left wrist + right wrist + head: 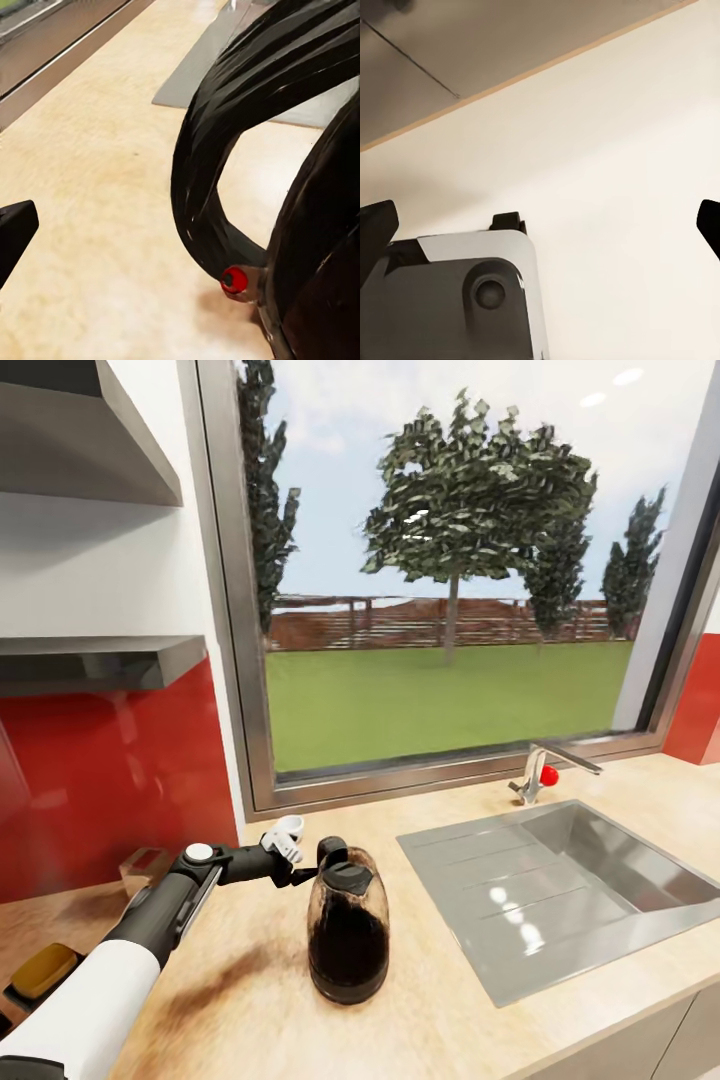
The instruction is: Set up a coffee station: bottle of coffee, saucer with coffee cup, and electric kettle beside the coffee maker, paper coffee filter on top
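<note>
- Head view: left gripper (300, 873) at the handle of the electric kettle (348, 940), which stands on the kitchen countertop (440, 980), near the sink (600, 880).
- Step, judged: grasping the kettle for carrying to the coffee maker.
- Left wrist view: one fingertip (13, 232) apart from the handle; grip state not discernible.
- Next move, judged: closing squarely on the handle, then lifting upright.
- Right wrist view: right gripper (540, 225) spread wide, holding nothing.

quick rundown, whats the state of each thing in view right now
electric kettle: upright on the kitchen countertop, lid on, dark inside
left gripper: at the kettle handle, grip unclear
right gripper: jaws open, nothing between them
sink: basin empty
tap: no water running
</note>
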Controlling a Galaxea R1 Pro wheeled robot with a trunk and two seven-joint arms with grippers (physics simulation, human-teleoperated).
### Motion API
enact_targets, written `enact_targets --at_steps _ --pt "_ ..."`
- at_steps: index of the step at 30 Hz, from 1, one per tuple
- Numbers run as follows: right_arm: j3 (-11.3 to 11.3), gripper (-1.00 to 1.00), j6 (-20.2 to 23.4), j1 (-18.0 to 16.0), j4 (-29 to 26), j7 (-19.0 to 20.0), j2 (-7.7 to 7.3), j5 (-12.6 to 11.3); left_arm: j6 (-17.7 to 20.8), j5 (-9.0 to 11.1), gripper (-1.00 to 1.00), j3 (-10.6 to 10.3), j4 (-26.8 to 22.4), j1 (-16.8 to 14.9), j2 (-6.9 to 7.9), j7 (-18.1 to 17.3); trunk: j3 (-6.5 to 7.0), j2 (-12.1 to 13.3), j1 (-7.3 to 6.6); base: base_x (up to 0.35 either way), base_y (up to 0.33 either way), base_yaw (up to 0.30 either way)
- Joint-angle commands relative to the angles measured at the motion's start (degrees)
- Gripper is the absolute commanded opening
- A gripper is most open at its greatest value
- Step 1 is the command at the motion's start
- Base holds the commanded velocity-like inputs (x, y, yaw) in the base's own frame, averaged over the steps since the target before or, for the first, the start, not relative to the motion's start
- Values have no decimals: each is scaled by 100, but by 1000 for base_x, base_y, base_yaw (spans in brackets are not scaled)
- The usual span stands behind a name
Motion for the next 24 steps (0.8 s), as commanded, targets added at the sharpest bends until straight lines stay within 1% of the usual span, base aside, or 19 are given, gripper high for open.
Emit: enact_targets --at_steps 1,16,24 --pt "44 100 -21 -1 9 24 -1 -60 55 -2 100 -8 -11 -1 2 -15 -2 -3 3 86 0 0" --pt "46 100 -21 10 3 24 -1 -60 65 -2 100 -11 -14 7 -12 -9 -2 -3 3 17 0 0" --pt "44 100 -21 10 2 24 -2 -60 70 -2 100 -17 -14 13 -16 -10 -2 -3 3 96 -39 0"
